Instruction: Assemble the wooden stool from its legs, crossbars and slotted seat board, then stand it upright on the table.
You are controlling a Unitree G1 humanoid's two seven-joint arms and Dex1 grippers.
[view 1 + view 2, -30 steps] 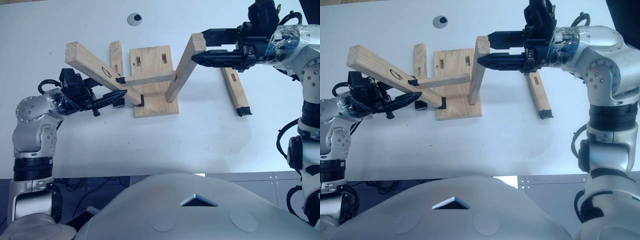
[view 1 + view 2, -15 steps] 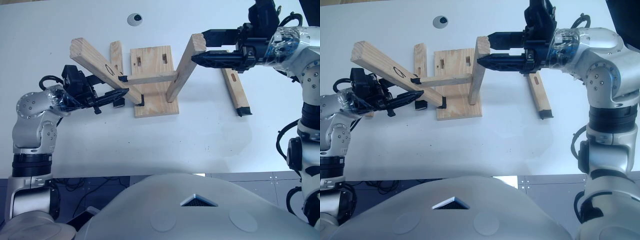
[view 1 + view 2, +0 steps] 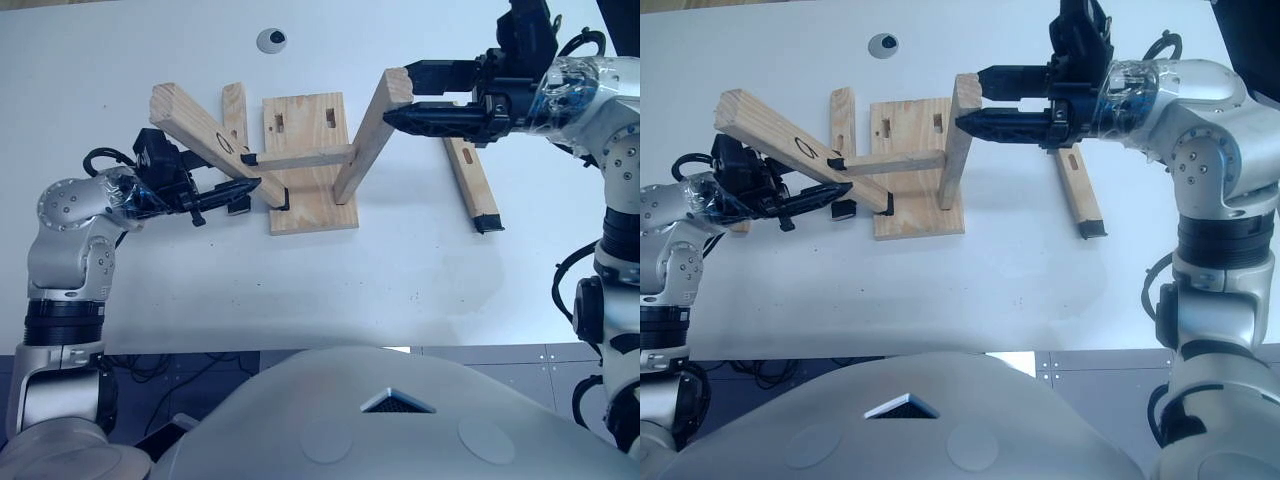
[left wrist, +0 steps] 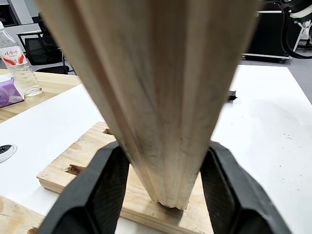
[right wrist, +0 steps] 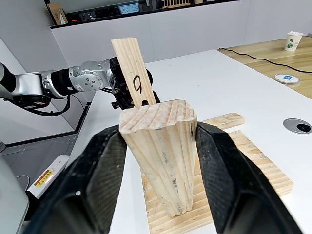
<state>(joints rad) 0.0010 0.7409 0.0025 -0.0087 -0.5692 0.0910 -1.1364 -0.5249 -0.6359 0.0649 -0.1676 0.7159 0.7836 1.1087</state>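
- Seat board (image 3: pixel 308 190) with its slots lies flat on the white table (image 3: pixel 350 270), near the table's middle.
- Left jaws pinch the marked leg (image 3: pixel 195 128) around its middle. Its lower end sits at the board's 8 o'clock corner, and the leg tilts up and away toward 10 o'clock.
- Right jaws pinch the top of the second leg (image 3: pixel 365 140). Its foot is on the board's 3 o'clock edge and it leans toward 1 o'clock.
- Crossbar (image 3: pixel 300 157) runs between the two held legs, above the board.
- Spare leg (image 3: pixel 470 185) lies flat on the table at 3 o'clock from the board, well apart from it.
- Another wooden piece (image 3: pixel 233 105) lies flat just beside the board's 9 o'clock edge, partly behind the tilted leg.
- Round grommet (image 3: pixel 270 39) sits in the table at 11 o'clock from the board.
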